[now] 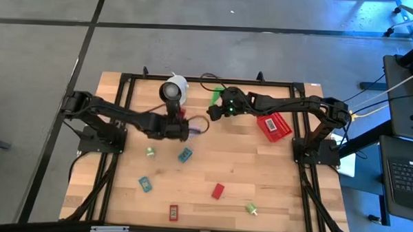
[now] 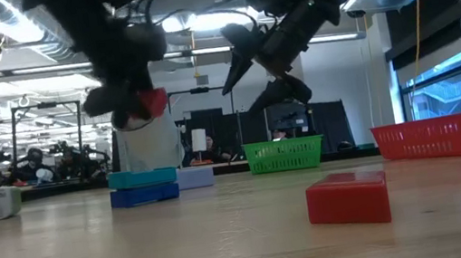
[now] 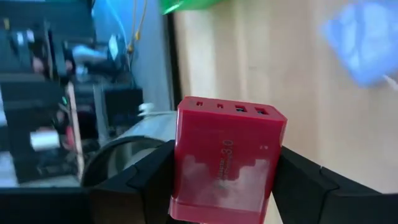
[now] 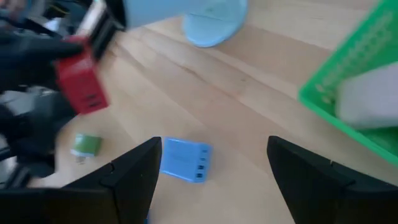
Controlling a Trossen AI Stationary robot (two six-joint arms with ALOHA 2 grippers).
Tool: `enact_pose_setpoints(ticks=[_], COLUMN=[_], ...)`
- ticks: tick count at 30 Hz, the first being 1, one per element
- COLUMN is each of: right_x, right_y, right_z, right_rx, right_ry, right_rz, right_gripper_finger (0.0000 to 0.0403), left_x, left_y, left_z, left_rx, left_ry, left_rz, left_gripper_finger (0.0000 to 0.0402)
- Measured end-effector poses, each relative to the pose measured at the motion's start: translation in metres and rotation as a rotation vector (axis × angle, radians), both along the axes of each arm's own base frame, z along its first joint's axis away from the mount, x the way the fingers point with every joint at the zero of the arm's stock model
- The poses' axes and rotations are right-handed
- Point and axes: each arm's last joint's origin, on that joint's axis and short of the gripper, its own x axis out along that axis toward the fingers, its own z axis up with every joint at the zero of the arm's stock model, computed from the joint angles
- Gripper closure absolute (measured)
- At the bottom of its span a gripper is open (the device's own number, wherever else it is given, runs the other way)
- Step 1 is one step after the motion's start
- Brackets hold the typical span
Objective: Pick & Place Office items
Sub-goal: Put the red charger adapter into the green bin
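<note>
My left gripper (image 1: 181,123) is mid-table, in front of the white roll (image 1: 173,89), and is shut on a red block with ports (image 3: 227,149), which shows raised in the low view (image 2: 151,102). My right gripper (image 4: 211,174) hangs open above the table beside the green basket (image 4: 354,93), touching nothing; the arm covers most of that basket in the high view. Small pieces lie flat on the wood: a blue one (image 4: 183,158), teal ones (image 1: 185,154) (image 1: 145,184), red ones (image 1: 218,191) (image 1: 174,213), green ones (image 1: 151,152) (image 1: 251,209). My left gripper pinches the red block between its two fingers (image 3: 152,183), one on each side face (image 3: 180,186). The face with the ports (image 3: 230,109) points away from the wrist. The fingers slant downward, toward the table's far edge and the white roll. The block is lifted clear of the table.
The red basket (image 1: 275,125) sits at the right, under the right arm. A white thing (image 4: 373,99) lies in the green basket. A lavender piece (image 4: 214,25) lies near the roll. The table's near half holds only the scattered pieces. The black frame (image 1: 125,79) rims the table.
</note>
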Motion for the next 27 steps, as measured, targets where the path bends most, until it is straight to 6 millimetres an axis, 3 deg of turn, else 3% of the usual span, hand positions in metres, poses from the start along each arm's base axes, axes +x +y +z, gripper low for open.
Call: enact_pose_setpoints(ticks=[6, 13, 21, 27], right_x=[0.001, -0.005, 0.003, 0.004], right_y=[0.002, 0.007, 0.020, 0.025], right_z=[0.019, 0.048, 0.064, 0.065], right_rx=[-0.002, -0.045, -0.078, -0.083], right_ry=[-0.125, -0.249, -0.410, -0.417], right_rz=[0.054, 0.078, 0.119, 0.076], right_gripper_finger=[0.0110, 0.0110, 0.0110, 0.0110], left_x=[0.018, 0.033, 0.042, 0.049], left_y=[0.020, 0.025, 0.024, 0.023], left_z=[0.036, 0.077, 0.090, 0.098], left_rx=[-0.191, -0.325, -0.345, -0.350], left_ry=[-0.262, -0.475, -0.594, -0.693], left_rz=[0.124, 0.139, 0.101, 0.061], left_gripper_finger=[0.0187, 0.0187, 0.0187, 0.0187])
